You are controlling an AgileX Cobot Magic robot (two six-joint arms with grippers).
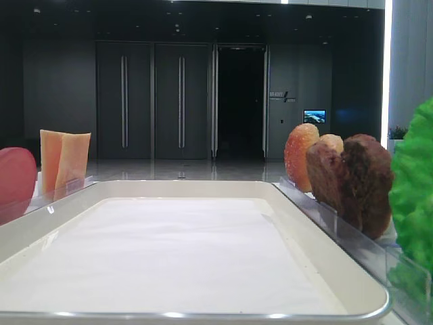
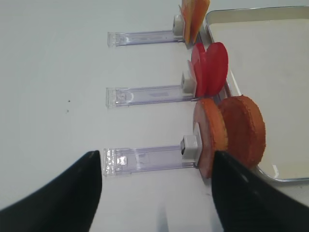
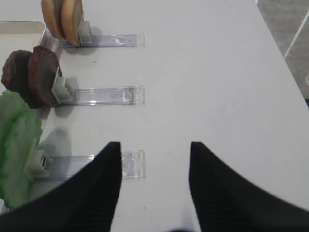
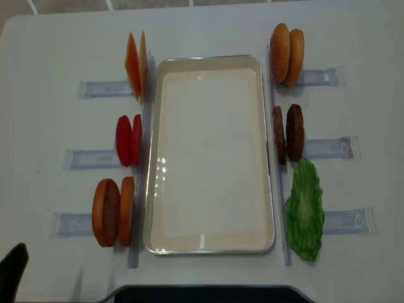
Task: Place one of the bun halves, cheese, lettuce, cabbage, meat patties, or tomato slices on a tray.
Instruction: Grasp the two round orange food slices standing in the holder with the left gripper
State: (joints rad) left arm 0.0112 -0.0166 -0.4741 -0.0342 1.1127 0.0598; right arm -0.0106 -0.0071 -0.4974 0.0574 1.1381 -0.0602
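Nearest, left tool, released, faces bun halves; square up, pinch one, lift clear, lower flat onto tray.

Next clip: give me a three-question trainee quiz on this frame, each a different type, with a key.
1. True or false: the tray already holds food.
2. Which stands on the lettuce side? A cheese B tomato slices C meat patties
3. Fill in: the left gripper has its jaws ____.

Key: 1 false; 2 C; 3 open
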